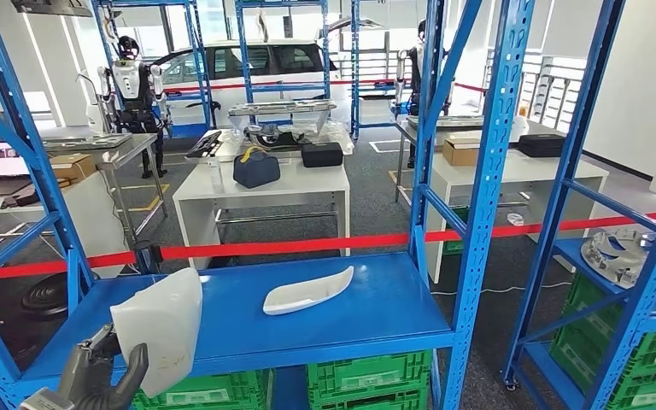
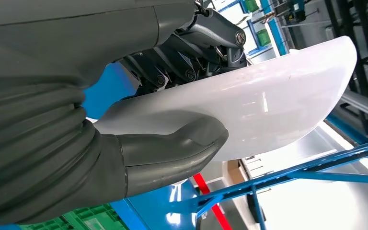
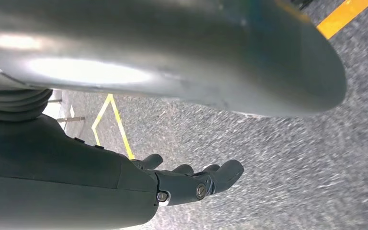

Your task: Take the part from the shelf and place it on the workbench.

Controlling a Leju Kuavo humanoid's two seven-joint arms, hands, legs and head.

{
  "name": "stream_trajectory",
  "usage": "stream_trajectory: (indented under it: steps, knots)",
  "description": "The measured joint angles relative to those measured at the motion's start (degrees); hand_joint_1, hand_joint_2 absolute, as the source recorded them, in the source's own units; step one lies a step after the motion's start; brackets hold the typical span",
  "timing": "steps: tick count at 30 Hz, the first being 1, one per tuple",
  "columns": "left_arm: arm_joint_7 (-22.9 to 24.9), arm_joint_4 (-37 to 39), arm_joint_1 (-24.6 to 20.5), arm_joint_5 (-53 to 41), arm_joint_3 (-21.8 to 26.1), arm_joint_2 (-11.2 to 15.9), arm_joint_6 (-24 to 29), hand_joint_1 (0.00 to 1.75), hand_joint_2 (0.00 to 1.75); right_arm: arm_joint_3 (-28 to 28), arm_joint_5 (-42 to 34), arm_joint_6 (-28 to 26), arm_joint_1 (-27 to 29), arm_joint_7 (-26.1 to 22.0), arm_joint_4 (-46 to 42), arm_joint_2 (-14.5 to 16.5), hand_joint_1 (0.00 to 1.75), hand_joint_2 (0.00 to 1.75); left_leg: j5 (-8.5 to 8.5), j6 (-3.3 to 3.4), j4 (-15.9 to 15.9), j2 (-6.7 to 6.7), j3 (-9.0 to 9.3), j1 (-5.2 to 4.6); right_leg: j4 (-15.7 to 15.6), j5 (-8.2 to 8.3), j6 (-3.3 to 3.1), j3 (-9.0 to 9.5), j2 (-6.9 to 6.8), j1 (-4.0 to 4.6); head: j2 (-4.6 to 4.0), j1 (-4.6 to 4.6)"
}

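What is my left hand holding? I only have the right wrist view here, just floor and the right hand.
Observer: The left hand holds a white part, lifted at the near left corner of the blue shelf.
Operator: Is the grip solid?
Observer: In the left wrist view the thumb presses one face of the part and the fingers the other.
Operator: Anything left on the shelf?
Observer: A second white part lies flat near the middle.
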Motion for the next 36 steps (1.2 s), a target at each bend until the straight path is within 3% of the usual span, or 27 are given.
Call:
stream_trajectory:
  steps: [1,2,5,11,13,14,15,17,18,19,21,22,24,26,27,28,29,31,33,34,36]
  knots:
    - [-0.2,-0.3,0.0,0.2,0.3,0.1,0.0,1.75,1.75,0.0,0.1,0.1,0.0,0.3,0.0,0.0,0.0,0.0,-0.67,0.36,-3.1,-0.02,2.04,-0.21,-0.1,0.53,0.27,-0.07,0.02,-0.01,0.0,0.0]
    - [-0.3,-0.5,0.1,0.4,0.6,0.2,0.1,1.75,1.75,-0.1,0.1,0.2,0.1,0.5,0.0,0.1,0.0,0.0,-1.17,0.69,-4.9,-0.03,2.99,-0.43,-0.3,1.09,0.62,-0.07,0.03,-0.05,0.0,0.0]
    - [-0.4,-0.8,0.3,0.7,1.2,0.3,0.1,1.75,1.75,-0.1,0.2,0.2,0.1,0.7,0.0,0.1,0.0,0.0,-0.55,1.42,-5.3,-0.04,2.52,-0.68,-1.0,2.25,1.38,-0.02,0.05,-0.19,0.0,-0.03]
    - [-0.4,-0.8,0.3,0.7,1.2,0.4,0.1,1.75,1.75,-0.2,0.2,0.2,0.2,0.7,0.0,0.1,0.0,0.0,-0.11,1.71,-5.6,0.01,2.3,-0.42,-1.0,2.45,1.59,-0.16,0.1,-0.06,0.0,-0.04]
    - [-0.4,-0.8,0.3,0.8,1.3,0.4,0.1,1.75,1.75,-0.2,0.2,0.1,0.3,0.7,0.0,0.1,0.0,0.0,0.7,2.22,-5.8,0.17,1.72,-0.11,-0.3,1.13,1.77,-0.68,0.2,-0.07,-0.02,-0.04]
    - [-0.5,-0.9,0.4,0.8,1.3,0.4,0.1,1.75,1.75,-0.2,0.2,0.1,0.4,0.8,0.0,0.2,0.0,0.0,1.35,2.52,-5.8,0.24,1.14,0.01,1.5,-1.17,1.89,-1.33,0.24,-0.14,-0.03,0.01]
    - [-0.4,-1.0,0.6,0.8,1.4,0.4,0.1,1.75,1.75,-0.3,0.2,0.1,0.4,0.7,0.0,0.2,0.0,0.0,2.38,2.76,-5.7,0.28,-0.15,-0.03,6.0,-4.54,2.09,-2.42,0.27,-0.19,-0.03,0.08]
    - [-0.2,-2.8,2.6,0.0,2.3,0.4,0.4,1.75,1.75,-0.4,0.7,0.6,0.3,0.2,0.0,0.2,0.0,0.0,5.2,2.36,-4.0,0.39,-4.83,-0.14,6.4,-8.61,2.09,2.8,0.34,-0.15,-0.01,0.28]
    - [-0.2,-3.9,3.9,-0.6,2.9,0.4,0.6,1.75,1.75,-0.4,1.1,1.0,0.3,-0.2,0.0,0.1,0.0,0.0,6.45,1.94,-3.2,0.49,-6.87,-0.23,4.7,-9.2,1.93,5.86,0.4,-0.07,-0.01,0.31]
    - [-0.2,-5.2,5.2,-1.1,3.4,0.4,0.8,1.75,1.75,-0.4,1.6,1.4,0.3,-0.5,0.0,0.0,0.0,0.0,7.31,1.44,-2.5,0.58,-8.14,-0.28,0.4,-8.64,1.6,9.37,0.47,0.04,-0.01,0.31]
    - [-0.9,-6.2,6.7,-1.2,3.8,0.4,1.1,1.75,1.75,-0.3,1.9,1.5,0.3,-0.5,0.0,-0.4,0.0,0.0,8.14,0.75,-2.7,0.57,-8.37,-0.26,-0.5,-8.21,0.81,8.99,0.35,0.06,-0.03,0.27]
    - [-1.2,-6.4,7.3,-1.0,4.1,0.4,1.3,1.75,1.75,-0.2,2.0,1.4,0.3,-0.3,0.0,-0.6,0.0,0.0,7.5,0.4,-2.4,0.48,-8.74,-0.2,-0.6,-7.55,0.34,8.48,0.23,-0.03,-0.03,0.21]
    - [-1.8,-6.7,8.3,-0.8,4.7,0.4,1.4,1.75,1.75,-0.2,2.1,1.0,0.2,0.6,-0.1,-1.3,0.0,0.0,3.07,-0.28,0.9,0.28,-9.99,0.04,-0.7,-6.04,-0.36,7.01,-0.09,-0.27,-0.03,0.07]
    - [-2.2,-6.9,8.8,-0.7,5.0,0.1,1.4,1.75,1.75,-0.2,2.1,0.5,0.2,1.7,-0.1,-2.0,0.0,0.0,-2.56,-0.87,7.6,0.21,-11.22,0.24,-0.7,-4.59,-0.5,5.26,-0.29,-0.29,-0.01,-0.04]
    - [-2.4,-6.9,9.1,-0.6,5.1,-0.1,1.5,1.75,1.75,-0.2,2.0,0.2,0.3,2.2,-0.2,-2.4,0.0,0.0,-3.73,-1.05,10.8,0.21,-11.39,0.31,-0.6,-3.86,-0.45,4.38,-0.38,-0.29,-0.01,-0.07]
    - [-2.7,-6.9,9.5,-0.5,5.4,-0.3,1.5,1.75,1.75,-0.2,2.0,0.0,0.3,2.6,-0.2,-2.7,0.0,0.0,-3.45,-1.12,12.7,0.21,-10.98,0.36,-0.5,-3.12,-0.36,3.45,-0.46,-0.29,0.0,-0.08]
    - [-3.0,-6.8,9.9,-0.3,5.7,-0.5,1.5,1.75,1.75,-0.2,2.0,-0.2,0.3,2.9,-0.2,-2.9,0.0,0.0,-1.97,-1.09,12.8,0.21,-9.71,0.39,-0.4,-2.41,-0.24,2.5,-0.49,-0.29,0.0,-0.1]
    - [-3.5,-6.8,10.6,0.2,6.4,-0.9,1.6,1.75,1.75,-0.2,2.0,-0.3,0.4,3.4,-0.2,-3.3,0.0,0.0,0.6,-0.77,7.3,0.18,-4.48,0.43,-0.1,-1.07,0.11,0.75,-0.49,-0.27,0.0,-0.09]
    - [-3.8,-6.8,10.9,0.5,7.1,-1.3,1.6,1.75,1.75,-0.2,2.0,-0.3,0.4,3.7,-0.2,-3.6,0.0,0.0,-0.5,-0.17,-0.9,0.14,1.29,0.19,0.0,0.09,0.67,-0.17,-0.46,-0.16,0.0,-0.07]
    - [-4.0,-6.9,11.1,0.6,7.4,-1.4,1.6,1.75,1.75,-0.2,2.0,-0.3,0.5,3.7,-0.2,-3.7,0.0,0.0,-1.49,0.22,-3.5,0.12,2.76,0.02,-0.1,0.69,0.99,-0.3,-0.47,-0.14,0.0,-0.06]
    - [-4.2,-6.9,11.7,0.8,8.2,-1.7,1.6,1.75,1.75,-0.2,2.0,-0.3,0.6,3.6,-0.3,-4.0,0.0,0.0,-1.41,1.19,-5.0,0.18,2.78,-0.16,-0.6,1.86,1.76,-0.44,-0.45,-0.23,0.0,-0.04]
